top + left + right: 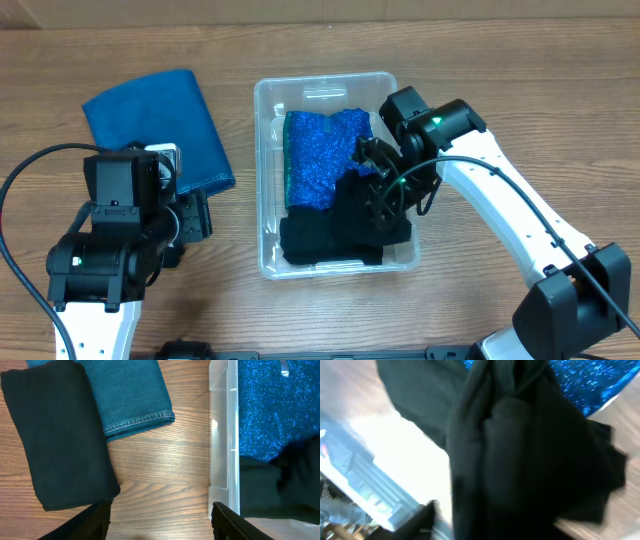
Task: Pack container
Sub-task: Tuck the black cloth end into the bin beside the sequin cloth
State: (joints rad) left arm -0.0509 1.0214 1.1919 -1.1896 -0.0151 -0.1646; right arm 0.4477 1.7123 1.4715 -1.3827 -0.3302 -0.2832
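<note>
So you're mid-pack: right gripper (386, 198) sits in the container (263, 150) on the black cloth (315, 240), can't tell its grip; left gripper (160, 512) is spread outside it; next probably flatten that cloth

A clear container (262, 180) sits mid-frame holding a sparkly blue cloth (322, 155) and a black cloth (318, 242), the right gripper (385, 197) down on the black one. A folded blue towel (160, 125) lies upper left.
</note>
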